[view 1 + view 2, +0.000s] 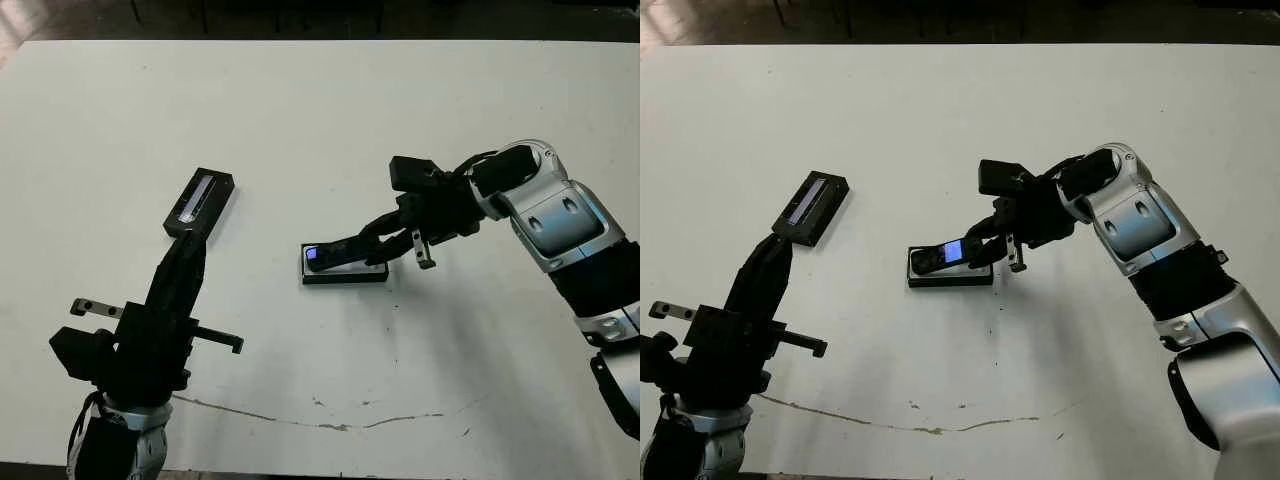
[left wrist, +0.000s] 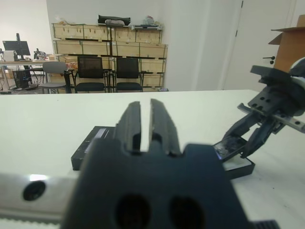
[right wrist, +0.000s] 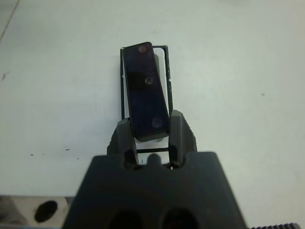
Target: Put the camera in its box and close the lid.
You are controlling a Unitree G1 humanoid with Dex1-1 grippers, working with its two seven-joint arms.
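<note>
The box (image 1: 345, 274), a shallow black tray with white lining, lies mid-table. The camera (image 1: 335, 255), a slim black bar with a small bluish reflection, rests tilted over the box, its far end low in the tray. My right gripper (image 1: 378, 243) is shut on the camera's near end; the right wrist view shows the camera (image 3: 144, 90) pinched between both fingers above the box (image 3: 166, 67). The lid (image 1: 200, 200), black with a silvery strip, lies to the left. My left gripper (image 1: 189, 247) is shut and holds nothing, its tips just short of the lid (image 2: 93, 142).
A thin dark crack or smear line (image 1: 330, 423) runs across the white table near its front edge. Beyond the table, the left wrist view shows chairs (image 2: 102, 74) and stacked crates along a wall.
</note>
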